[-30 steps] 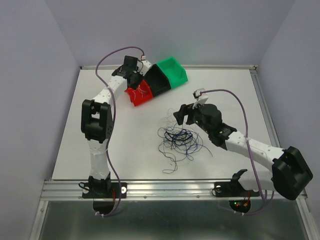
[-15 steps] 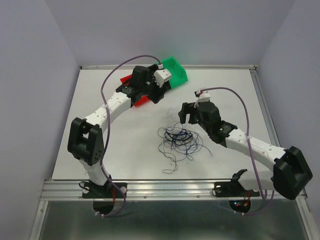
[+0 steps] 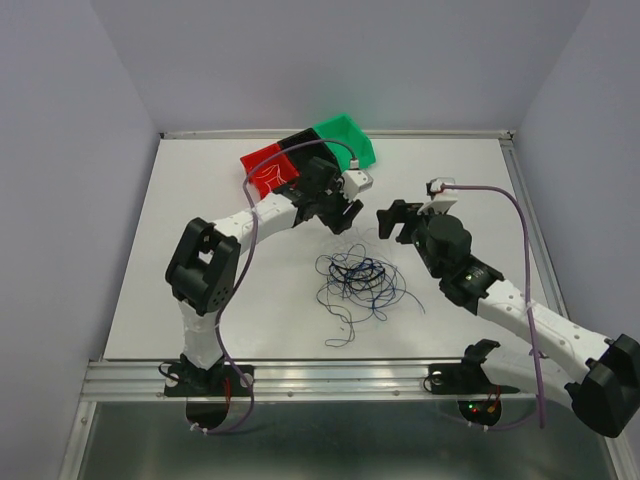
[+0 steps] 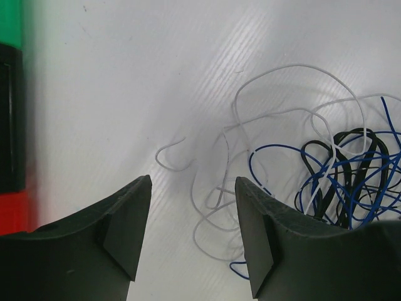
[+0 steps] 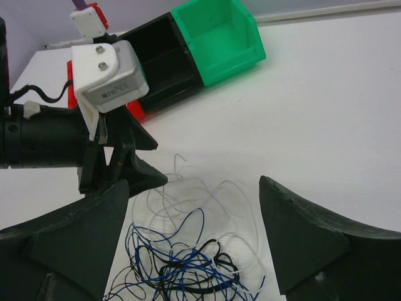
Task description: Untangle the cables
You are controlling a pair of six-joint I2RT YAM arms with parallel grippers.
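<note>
most of the cables (image 3: 360, 283) are found in one loose tangle near the middle of the table (image 3: 229, 312), between the two arms. white, dark blue and black strands are looped over one another. in the left wrist view the white strands (image 4: 276, 113) are spread out at the edge of the heap, while the blue and black ones are bunched together at the right of that view. the left gripper (image 3: 343, 216) is held just beyond the far edge of the tangle, its jaws parted and nothing gripped. a white loop is seen on the table below the gap between its fingers (image 4: 125, 219); contact with it cannot be told. the right gripper (image 3: 398, 222) is held near the far right side of the tangle, its jaws spread wide and empty. a red bin (image 3: 268, 172), a black bin (image 3: 300, 150) and a green bin (image 3: 345, 138) are set side by side in a slanted row at the far side of the table, behind the left gripper and apart from the tangle.
</note>
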